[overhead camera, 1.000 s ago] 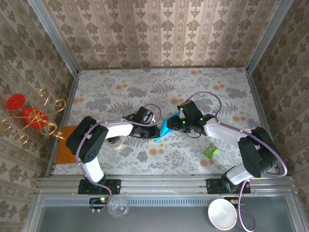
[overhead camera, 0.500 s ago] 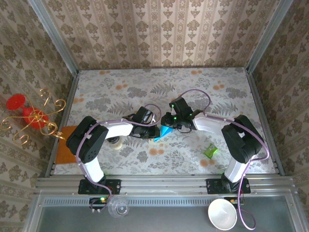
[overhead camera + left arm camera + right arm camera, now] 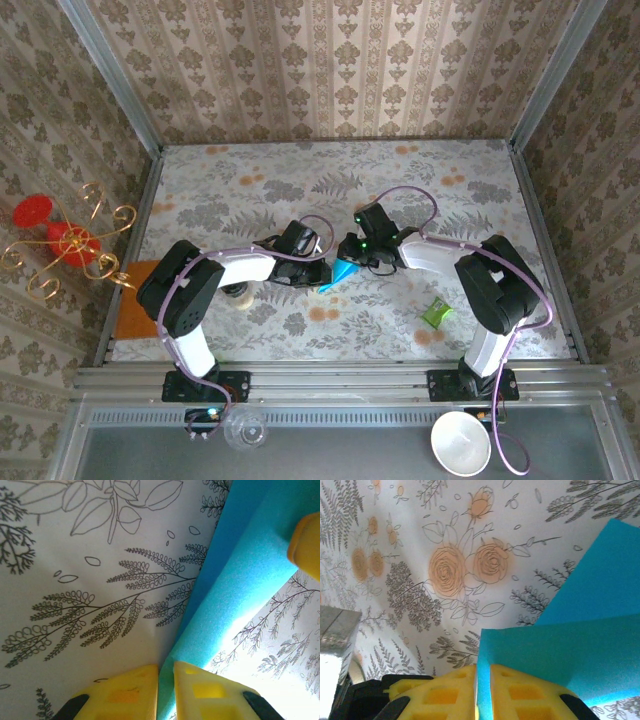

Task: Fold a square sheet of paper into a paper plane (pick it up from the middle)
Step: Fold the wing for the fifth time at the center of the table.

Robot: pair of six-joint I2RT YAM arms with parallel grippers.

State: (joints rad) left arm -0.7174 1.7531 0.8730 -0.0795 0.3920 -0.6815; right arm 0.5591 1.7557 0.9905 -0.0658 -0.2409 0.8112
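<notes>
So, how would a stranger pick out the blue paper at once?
Find the middle of the flowered table. The folded teal-blue paper is pinched there between the left gripper and the right gripper; the small green wrapper nearby lies free.

Bent at the elbows and reaching inward toward each other, with yellow-padded left gripper (image 3: 165,669) and yellow-padded right gripper (image 3: 483,667) each pinched narrowly onto the folded teal-blue paper sheet (image 3: 345,271).

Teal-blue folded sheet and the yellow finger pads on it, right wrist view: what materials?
The teal-blue folded sheet: thin matte paper, by the look; crisp straight creases, fine grainy surface. The yellow finger pads: matte moulded plastic or firm rubber, cannot tell which; square recessed pockets, rounded edges.
</notes>
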